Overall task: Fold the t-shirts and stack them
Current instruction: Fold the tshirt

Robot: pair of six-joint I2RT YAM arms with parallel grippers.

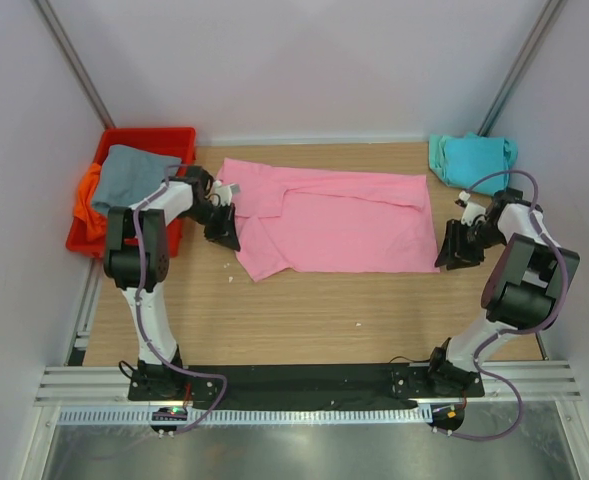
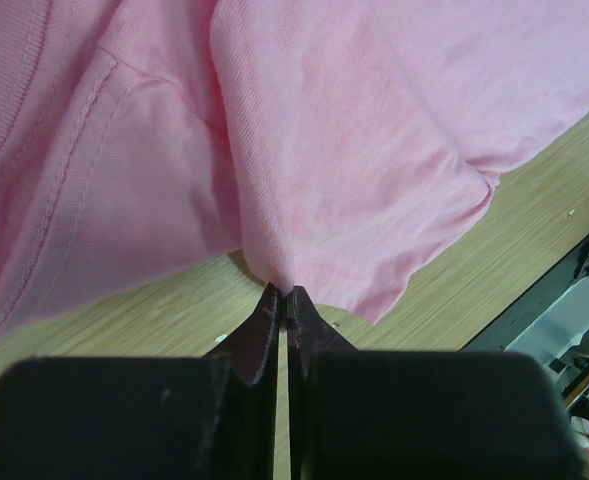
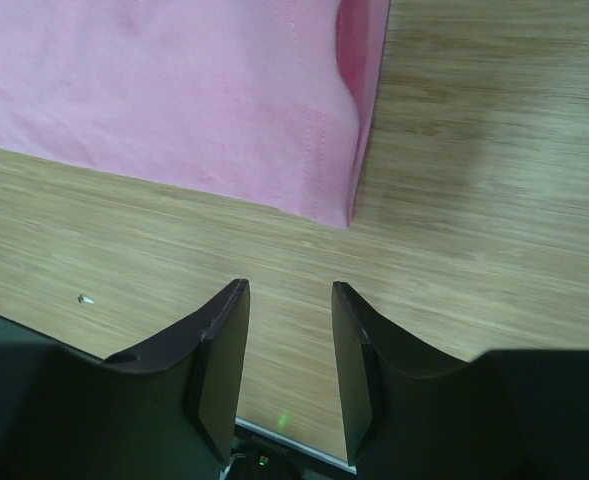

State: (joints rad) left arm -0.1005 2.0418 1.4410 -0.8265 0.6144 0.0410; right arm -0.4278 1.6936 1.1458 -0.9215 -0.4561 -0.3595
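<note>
The pink t-shirt (image 1: 334, 220) lies half folded in the middle of the table (image 1: 304, 310) and the teal t-shirt (image 1: 471, 157) sits folded at the far right corner, but most of the job looks undone. The red bin (image 1: 149, 133) holds the grey t-shirt (image 1: 134, 175) and the orange t-shirt (image 1: 87, 205). The left gripper (image 2: 282, 300) pinches the pink shirt's edge tight; the right gripper (image 3: 289, 340) gapes open, empty, just beside its corner.

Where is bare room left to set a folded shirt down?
The widest bare strip of the wooden table lies between the pink cloth t-shirt and the arm bases. A thin strip runs behind it along the back wall. Crowded: the left gripper pinching the shirt beside the red plastic bin, the folded teal t-shirt in the far right corner.
</note>
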